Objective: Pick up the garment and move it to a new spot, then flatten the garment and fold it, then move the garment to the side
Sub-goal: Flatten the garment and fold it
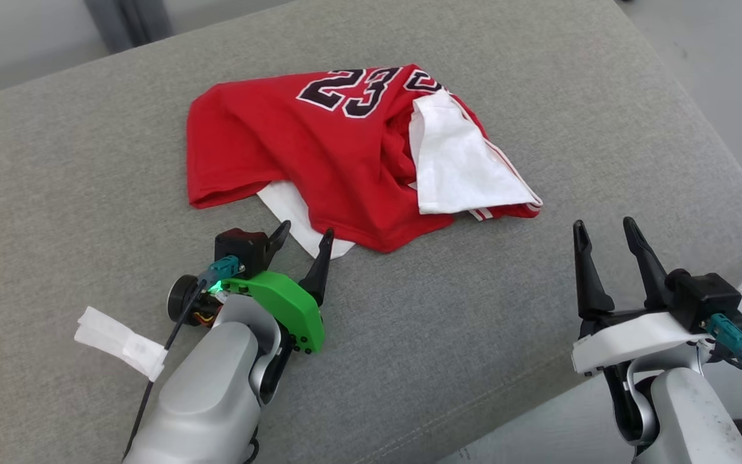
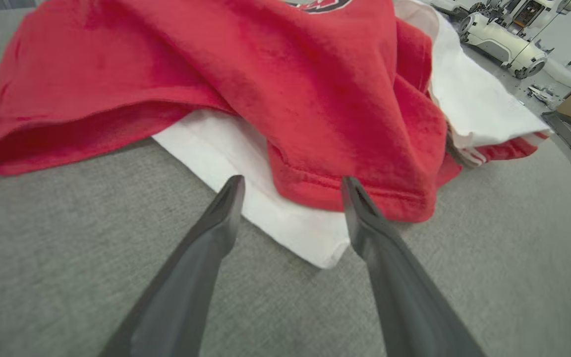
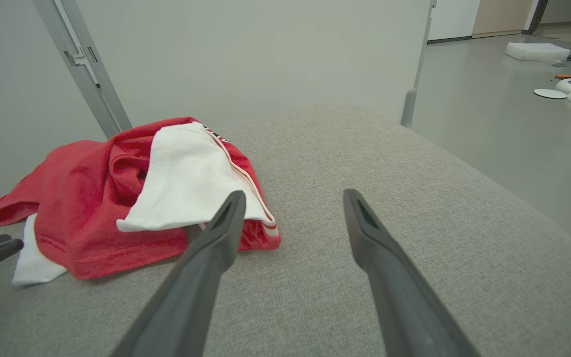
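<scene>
Crumpling hides part of the garment (image 1: 294,142); left claw (image 1: 308,229), right claw (image 1: 603,222) spread wide.

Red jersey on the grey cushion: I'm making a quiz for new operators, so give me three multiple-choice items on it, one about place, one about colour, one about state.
1. Where is the left gripper?
A. Over the printed number
B. At the jersey's near edge, by a white corner
C. Raised high above it

2. What colours is the jersey?
A. Blue and yellow
B. All black
C. Red and white

3. How does the jersey lie?
A. Crumpled, layers overlapping
B. Folded into a neat square
C. Hanging from the fingers

Answers: B, the head view shows its fingers open at the white corner nearest the robot; C, red cloth with white panels; A, it lies bunched on the cushion, gripped by nothing.
</scene>
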Available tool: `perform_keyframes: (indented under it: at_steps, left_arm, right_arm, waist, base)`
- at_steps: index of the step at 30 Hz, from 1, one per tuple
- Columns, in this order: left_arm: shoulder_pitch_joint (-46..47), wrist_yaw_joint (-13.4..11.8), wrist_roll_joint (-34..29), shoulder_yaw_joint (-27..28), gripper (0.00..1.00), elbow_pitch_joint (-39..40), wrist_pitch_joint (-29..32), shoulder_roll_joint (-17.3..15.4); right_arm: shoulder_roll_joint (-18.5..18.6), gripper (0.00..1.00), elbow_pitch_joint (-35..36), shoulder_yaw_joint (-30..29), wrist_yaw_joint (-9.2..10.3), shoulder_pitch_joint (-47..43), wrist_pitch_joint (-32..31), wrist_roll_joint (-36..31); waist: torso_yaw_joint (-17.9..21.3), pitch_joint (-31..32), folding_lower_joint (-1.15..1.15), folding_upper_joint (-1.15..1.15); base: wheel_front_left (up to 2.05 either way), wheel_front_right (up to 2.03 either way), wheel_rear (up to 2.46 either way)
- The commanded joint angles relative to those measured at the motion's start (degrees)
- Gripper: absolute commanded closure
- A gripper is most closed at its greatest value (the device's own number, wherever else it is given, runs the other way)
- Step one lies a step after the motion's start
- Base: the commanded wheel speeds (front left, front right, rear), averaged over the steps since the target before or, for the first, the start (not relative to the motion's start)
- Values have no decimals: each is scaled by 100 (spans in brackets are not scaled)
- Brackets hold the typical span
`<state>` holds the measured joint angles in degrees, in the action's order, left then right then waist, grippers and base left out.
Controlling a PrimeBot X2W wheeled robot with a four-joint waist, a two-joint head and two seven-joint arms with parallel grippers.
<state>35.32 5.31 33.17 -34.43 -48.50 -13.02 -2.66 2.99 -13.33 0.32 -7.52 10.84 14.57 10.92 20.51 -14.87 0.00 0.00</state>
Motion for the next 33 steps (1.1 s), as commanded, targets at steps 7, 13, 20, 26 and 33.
perform_keyframes:
  at_steps: [7, 13, 20, 26, 33]
  left_arm:
    - [379, -140, 138, 48, 0, -347, -120, -41]
    - [517, -217, 107, 119, 9, -301, -206, -39]
    - [597, -122, 149, -49, 71, -271, -218, -39]
    - [733, -156, 361, -329, 100, -322, -216, -39]
    - [755, -289, 461, -19, 100, 33, -218, -64]
  right_arm:
    - [-14, 0, -88, 93, 5, 99, 60, 126]
    - [-12, 0, -44, 112, 5, 126, 67, 118]
    - [-12, 0, 19, 107, 5, 124, 68, 100]
    - [-11, 0, 35, 129, 5, 147, 68, 110]
    - [-11, 0, 56, -27, 5, 55, 65, 73]
  waist:
    - [394, -303, 0, 0]
    - [342, -295, 0, 0]
    - [296, -332, 0, 0]
    - [351, -416, 0, 0]
    - [209, -400, 0, 0]
  base:
    - [0, 0, 0]
    - [0, 0, 0]
    - [0, 0, 0]
    - [0, 0, 0]
    - [0, 0, 0]
